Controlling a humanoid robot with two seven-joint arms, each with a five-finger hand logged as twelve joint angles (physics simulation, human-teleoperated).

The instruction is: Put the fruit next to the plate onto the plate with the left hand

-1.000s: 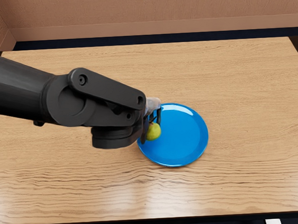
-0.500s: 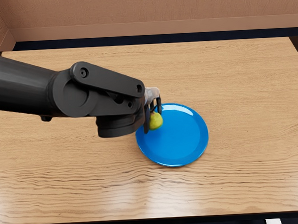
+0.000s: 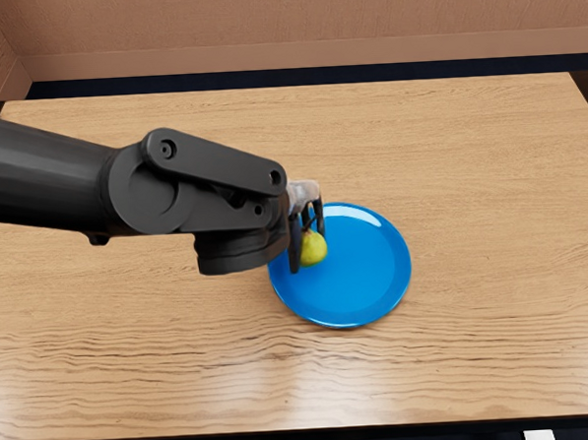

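A small yellow-green pear (image 3: 314, 247) hangs over the left part of the round blue plate (image 3: 366, 275), which lies on the wooden table. My left hand (image 3: 305, 234) comes in from the left on a thick black arm, and its dark fingers (image 3: 296, 247) are curled around the pear. Whether the pear touches the plate surface cannot be told, since the wrist hides much of the hand. The right arm does not show.
The wooden table (image 3: 468, 152) stretches wide around the plate, with a brown wall along its back edge. The bulky black forearm (image 3: 95, 186) covers the table's left middle.
The left hand carried the pear up and rightward from the plate's left rim, then lowered it slightly further in over the plate.
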